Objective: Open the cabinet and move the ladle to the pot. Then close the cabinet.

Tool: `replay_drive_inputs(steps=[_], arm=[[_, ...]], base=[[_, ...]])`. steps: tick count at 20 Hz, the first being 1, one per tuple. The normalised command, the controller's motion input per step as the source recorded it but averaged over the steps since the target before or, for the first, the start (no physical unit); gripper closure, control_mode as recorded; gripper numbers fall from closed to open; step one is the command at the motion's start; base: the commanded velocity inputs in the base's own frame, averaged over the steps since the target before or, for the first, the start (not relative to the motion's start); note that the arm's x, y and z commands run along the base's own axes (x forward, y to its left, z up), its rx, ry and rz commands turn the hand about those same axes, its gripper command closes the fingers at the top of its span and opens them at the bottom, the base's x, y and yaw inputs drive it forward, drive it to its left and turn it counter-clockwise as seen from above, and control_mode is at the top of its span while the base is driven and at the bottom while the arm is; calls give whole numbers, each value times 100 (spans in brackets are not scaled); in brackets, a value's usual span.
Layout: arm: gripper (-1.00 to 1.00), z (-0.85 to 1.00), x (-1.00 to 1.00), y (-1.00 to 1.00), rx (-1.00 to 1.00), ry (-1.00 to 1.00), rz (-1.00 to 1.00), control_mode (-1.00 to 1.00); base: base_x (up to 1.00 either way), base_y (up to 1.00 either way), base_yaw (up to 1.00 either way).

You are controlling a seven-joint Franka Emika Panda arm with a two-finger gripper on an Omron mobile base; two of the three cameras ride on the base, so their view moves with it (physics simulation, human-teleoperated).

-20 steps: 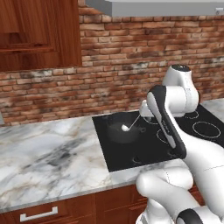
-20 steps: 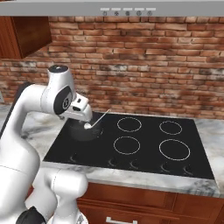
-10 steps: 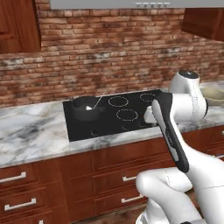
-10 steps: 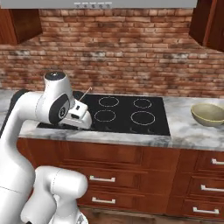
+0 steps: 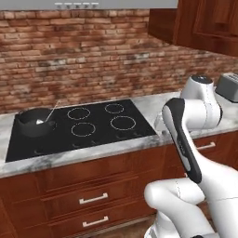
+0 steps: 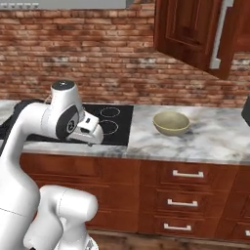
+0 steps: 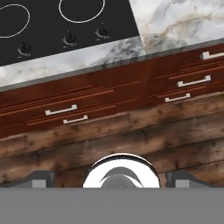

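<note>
The cabinet [image 6: 195, 34] is hanging on the brick wall [image 6: 73, 53] up at the right, and its panelled door is standing swung open toward the room, the long silver bar handle [image 6: 217, 36] showing on the edge of that door. In the left base view the same cabinet [image 5: 200, 23] is sitting at the top right corner, above the marble counter [image 5: 153, 104].

The ladle [image 5: 48, 115] is lying in the pot [image 5: 35, 122] — its pale handle is leaning out over the rim toward the upper right. The pot is resting on the left end of the black cooktop [image 5: 93, 125], well apart from the cabinet.

The gripper [image 6: 93, 134] is hovering in front of the counter edge, just past the right side of the cooktop [image 6: 114, 124], with nothing between its jaws; they are standing wide open. In the hand view its two dark fingertips [image 7: 41, 178] are rising far apart at the bottom, looking down at the wooden floor [image 7: 131, 135] and the drawers [image 7: 65, 109] with their short silver handles.

A beige bowl [image 6: 171, 122] is sitting on the counter [image 6: 215, 136] to the right of the cooktop — below the open cabinet door
</note>
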Motion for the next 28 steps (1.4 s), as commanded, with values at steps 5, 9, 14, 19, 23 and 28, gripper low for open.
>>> replay_drive_inputs(steps=[5,9,14,19,23,28], arm=[[-100,0,0,0,0,0,0,100],[-100,0,0,0,0,0,0,100],[-100,0,0,0,0,0,0,100],[-100,0,0,0,0,0,0,100],[-100,0,0,0,0,0,0,100],[-100,0,0,0,0,0,0,100]], base=[[33,-100,0],[18,-100,6],[2,-100,13],[15,-100,14],[50,-86,8],[64,-35,4]])
